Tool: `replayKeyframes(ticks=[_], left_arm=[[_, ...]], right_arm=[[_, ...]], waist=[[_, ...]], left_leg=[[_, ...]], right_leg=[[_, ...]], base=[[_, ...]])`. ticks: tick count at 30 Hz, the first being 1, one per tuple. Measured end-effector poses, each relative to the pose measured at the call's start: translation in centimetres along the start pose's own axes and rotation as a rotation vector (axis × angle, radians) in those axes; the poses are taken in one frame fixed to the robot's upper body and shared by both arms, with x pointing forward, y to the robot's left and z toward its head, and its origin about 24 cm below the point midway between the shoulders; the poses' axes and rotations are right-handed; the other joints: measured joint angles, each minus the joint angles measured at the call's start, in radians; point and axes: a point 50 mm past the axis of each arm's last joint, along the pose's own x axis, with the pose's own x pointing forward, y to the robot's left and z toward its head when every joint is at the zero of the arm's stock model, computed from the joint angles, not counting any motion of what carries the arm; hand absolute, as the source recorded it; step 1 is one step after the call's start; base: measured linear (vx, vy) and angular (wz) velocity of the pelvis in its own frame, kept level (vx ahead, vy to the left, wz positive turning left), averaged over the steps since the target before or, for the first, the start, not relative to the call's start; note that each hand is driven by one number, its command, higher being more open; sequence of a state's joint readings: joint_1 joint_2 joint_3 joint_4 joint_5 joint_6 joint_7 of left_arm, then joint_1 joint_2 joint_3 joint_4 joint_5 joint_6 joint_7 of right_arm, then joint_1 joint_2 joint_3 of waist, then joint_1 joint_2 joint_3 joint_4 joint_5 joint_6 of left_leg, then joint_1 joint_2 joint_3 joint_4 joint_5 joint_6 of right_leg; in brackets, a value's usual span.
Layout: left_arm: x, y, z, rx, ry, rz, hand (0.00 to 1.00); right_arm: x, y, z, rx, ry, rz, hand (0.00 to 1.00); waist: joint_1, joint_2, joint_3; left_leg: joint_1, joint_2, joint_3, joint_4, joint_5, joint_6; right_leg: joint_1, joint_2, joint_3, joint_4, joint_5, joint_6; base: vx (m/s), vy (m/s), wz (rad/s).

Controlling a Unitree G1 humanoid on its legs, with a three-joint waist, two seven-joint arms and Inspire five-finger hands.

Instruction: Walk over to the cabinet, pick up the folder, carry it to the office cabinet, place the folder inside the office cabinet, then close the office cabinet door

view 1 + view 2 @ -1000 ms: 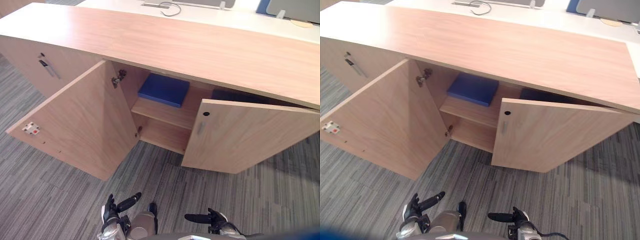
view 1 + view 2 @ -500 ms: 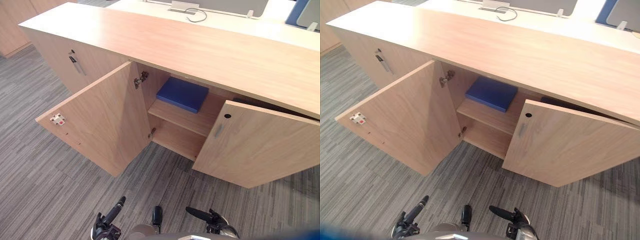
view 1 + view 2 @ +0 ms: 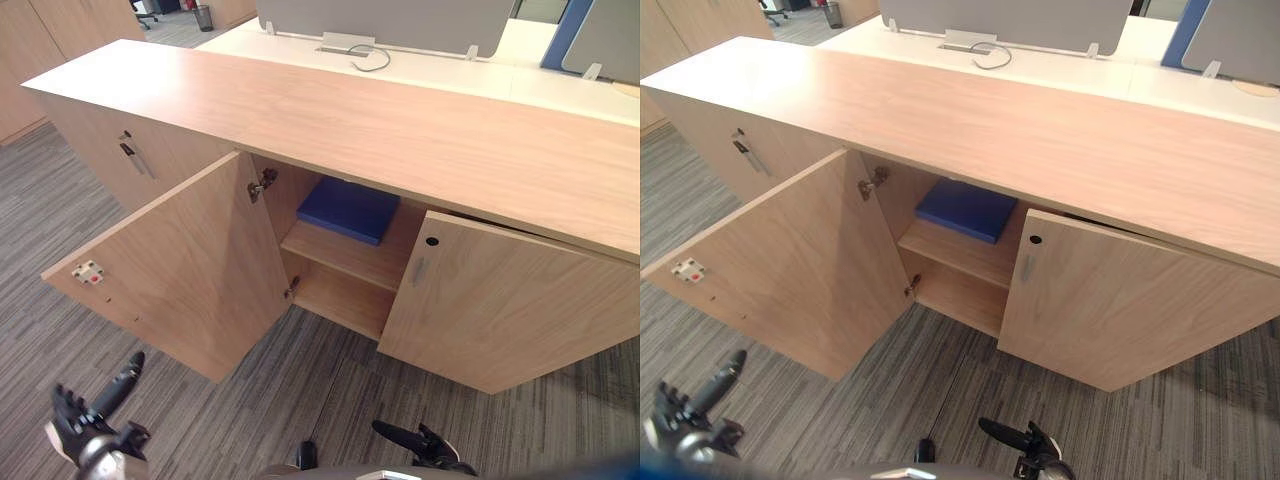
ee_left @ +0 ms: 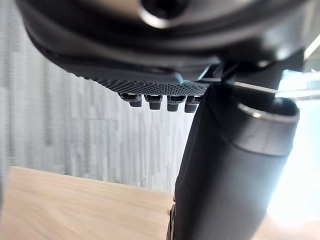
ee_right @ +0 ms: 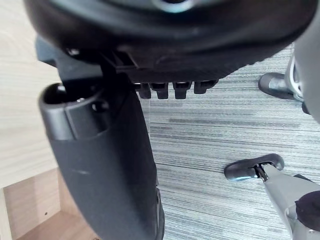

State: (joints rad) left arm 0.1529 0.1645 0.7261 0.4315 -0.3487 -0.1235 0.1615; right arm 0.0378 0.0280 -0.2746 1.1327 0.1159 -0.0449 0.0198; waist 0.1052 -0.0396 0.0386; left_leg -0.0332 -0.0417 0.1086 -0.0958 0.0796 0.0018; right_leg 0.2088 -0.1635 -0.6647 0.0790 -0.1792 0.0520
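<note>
Blue folder (image 3: 348, 209) flat on the cabinet shelf (image 3: 343, 252) — left door (image 3: 190, 270) (swung wide), right door (image 3: 510, 310) ajar

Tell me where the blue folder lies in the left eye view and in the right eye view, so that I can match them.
Left eye view: the blue folder lies flat on the upper shelf, near the picture's centre.
Right eye view: the same folder lies on that shelf, at the centre.
Shared landmark: the round hole in the half-open right door, just right of the folder.
</note>
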Motion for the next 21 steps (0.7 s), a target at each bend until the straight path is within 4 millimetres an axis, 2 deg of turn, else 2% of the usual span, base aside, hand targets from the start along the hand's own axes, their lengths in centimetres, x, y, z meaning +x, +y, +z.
replayKeyframes(ticks=[2, 4, 7, 9, 15, 21], left_arm=[[1.7, -0.4, 3.2, 0.072, -0.1, -0.05, 1.0], [2.8, -0.6, 5.6, 0.121, -0.17, -0.084, 1.0], [4.1, -1.7, 8.3, 0.188, -0.229, -0.149, 1.0], [4.9, -2.5, 9.2, 0.254, -0.227, -0.204, 1.0], [6.8, -3.1, 9.7, 0.254, -0.153, -0.235, 1.0], [7.6, -3.0, 8.7, 0.105, -0.061, -0.205, 1.0]], right_arm=[[0.0, -0.1, -0.1, -0.004, 0.002, -0.001, 1.0], [0.0, -0.2, 0.0, -0.008, 0.0, 0.002, 1.0], [0.0, -0.4, 0.1, -0.012, 0.001, 0.006, 1.0], [0.0, -0.4, 0.1, -0.015, 0.007, 0.01, 1.0], [-0.1, -0.7, -0.3, -0.013, 0.022, 0.012, 1.0], [-0.2, -0.9, -0.5, 0.001, 0.025, 0.024, 1.0]], waist=[[-0.002, 0.0, 0.0], [-0.002, 0.0, -0.001], [-0.003, 0.003, -0.005], [-0.004, 0.012, -0.009], [-0.001, 0.019, -0.022], [-0.001, 0.027, -0.025]], left_leg=[[0.013, 0.014, 0.01, 0.0, -0.001, -0.002], [0.018, 0.02, 0.021, 0.001, -0.001, -0.002], [0.02, 0.026, 0.024, 0.005, 0.0, -0.003], [0.021, 0.034, 0.026, 0.006, 0.002, -0.006], [0.024, 0.048, 0.036, 0.006, 0.009, -0.016], [0.027, 0.077, 0.066, 0.006, 0.019, -0.03]], right_leg=[[0.005, 0.013, 0.015, 0.004, 0.018, -0.019], [0.005, 0.017, 0.026, 0.004, 0.027, -0.02], [0.005, 0.021, 0.038, 0.004, 0.039, -0.011], [0.004, 0.027, 0.048, 0.004, 0.05, -0.014], [0.003, 0.039, 0.078, 0.004, 0.068, -0.006], [-0.013, 0.059, 0.125, 0.0, 0.089, -0.008]], base=[[0.05, -0.025, -0.12], [0.02, -0.017, -0.12], [0.01, -0.005, -0.02], [0.0, 0.0, 0.0], [-0.01, -0.007, -0.01], [-0.05, -0.029, -0.18]])
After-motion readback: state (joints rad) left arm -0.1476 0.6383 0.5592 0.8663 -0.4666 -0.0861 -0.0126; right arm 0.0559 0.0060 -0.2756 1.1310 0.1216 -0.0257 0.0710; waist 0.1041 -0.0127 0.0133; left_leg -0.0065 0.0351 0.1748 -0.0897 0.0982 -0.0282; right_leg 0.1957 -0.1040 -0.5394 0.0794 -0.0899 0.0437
